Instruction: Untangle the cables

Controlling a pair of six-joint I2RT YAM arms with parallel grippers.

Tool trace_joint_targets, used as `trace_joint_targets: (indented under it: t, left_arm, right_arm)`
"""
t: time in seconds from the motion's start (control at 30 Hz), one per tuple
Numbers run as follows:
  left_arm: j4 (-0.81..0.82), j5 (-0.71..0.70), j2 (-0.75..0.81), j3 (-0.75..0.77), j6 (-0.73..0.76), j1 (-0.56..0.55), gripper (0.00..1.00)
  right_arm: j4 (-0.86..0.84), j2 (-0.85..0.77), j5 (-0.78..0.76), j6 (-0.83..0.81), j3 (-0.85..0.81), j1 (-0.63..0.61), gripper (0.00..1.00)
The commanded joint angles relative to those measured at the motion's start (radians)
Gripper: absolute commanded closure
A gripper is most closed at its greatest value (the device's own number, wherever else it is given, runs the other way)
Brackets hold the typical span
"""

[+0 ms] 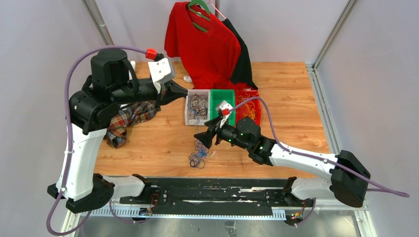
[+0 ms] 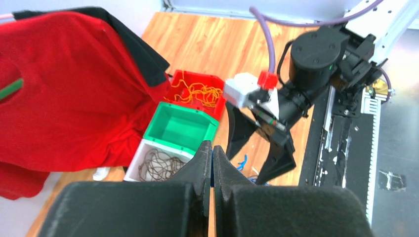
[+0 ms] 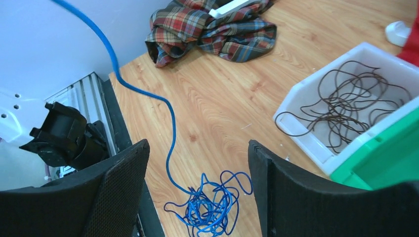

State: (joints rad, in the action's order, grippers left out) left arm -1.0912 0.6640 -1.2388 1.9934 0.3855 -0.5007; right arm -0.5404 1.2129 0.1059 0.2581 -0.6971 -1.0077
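A blue cable lies in a tangled heap on the wooden table near the front edge. One strand rises from the heap up to my left gripper, which is shut on it; a sliver of blue shows between the closed jaws. My right gripper hangs open well above the blue heap, touching nothing. Black cables lie in the white bin. Yellow cables fill the red bin.
An empty green bin stands between the white and red ones. A plaid cloth lies at the table's left. A red shirt on a hanger hangs behind the bins, with a small white object beside it.
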Motion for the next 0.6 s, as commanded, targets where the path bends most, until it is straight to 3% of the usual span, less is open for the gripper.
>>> trace_joint_targets:
  t: [0.0,0.27,0.57]
  left_arm:
    - [0.007,-0.012,-0.018,0.089,-0.023,0.002,0.99]
    - [0.008,-0.001,-0.056,0.225,-0.047,0.002,1.00]
    - [0.043,0.012,-0.135,0.468,-0.097,0.001,1.00]
  right_arm:
    - [-0.059,0.077,0.084,-0.013,-0.059,-0.011,0.27]
    - [-0.100,0.211,0.053,0.026,-0.143,-0.012,0.34]
    - [-0.098,0.375,0.062,0.037,-0.225,0.008,0.55]
